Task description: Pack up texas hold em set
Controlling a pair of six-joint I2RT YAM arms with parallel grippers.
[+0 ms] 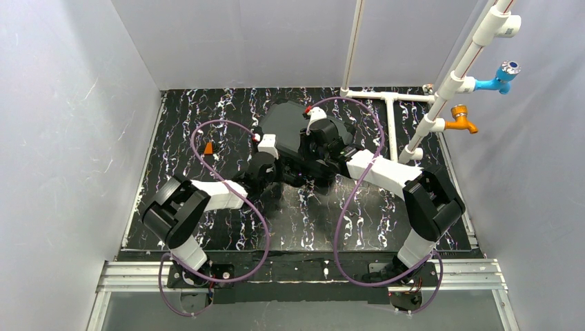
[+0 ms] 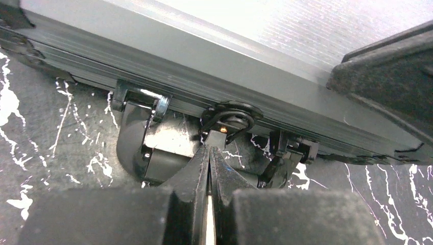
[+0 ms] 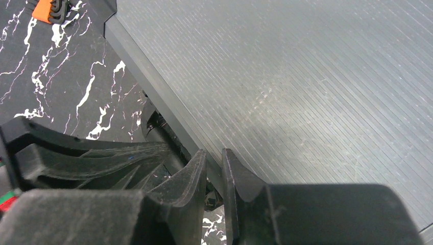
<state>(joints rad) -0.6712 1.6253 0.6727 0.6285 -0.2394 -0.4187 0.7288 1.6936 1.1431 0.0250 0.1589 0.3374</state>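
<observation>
The black case of the texas hold em set [image 1: 286, 118] lies shut in the middle of the marbled mat, and both arms meet at its near side. In the left wrist view my left gripper [image 2: 209, 149] is shut, its tips touching the round centre latch [image 2: 227, 116] on the case's front edge [image 2: 255, 97], beside the folded handle [image 2: 153, 148]. In the right wrist view my right gripper [image 3: 213, 153] is over the rim of the ribbed lid [image 3: 306, 92], nearly shut, with nothing between its fingers. Whatever is inside the case is hidden.
A white pipe frame [image 1: 390, 117] with a blue tap [image 1: 502, 76] and an orange tap [image 1: 461, 118] stands at the back right. A small orange piece [image 1: 207, 147] lies left of the case. Grey walls enclose the mat on three sides.
</observation>
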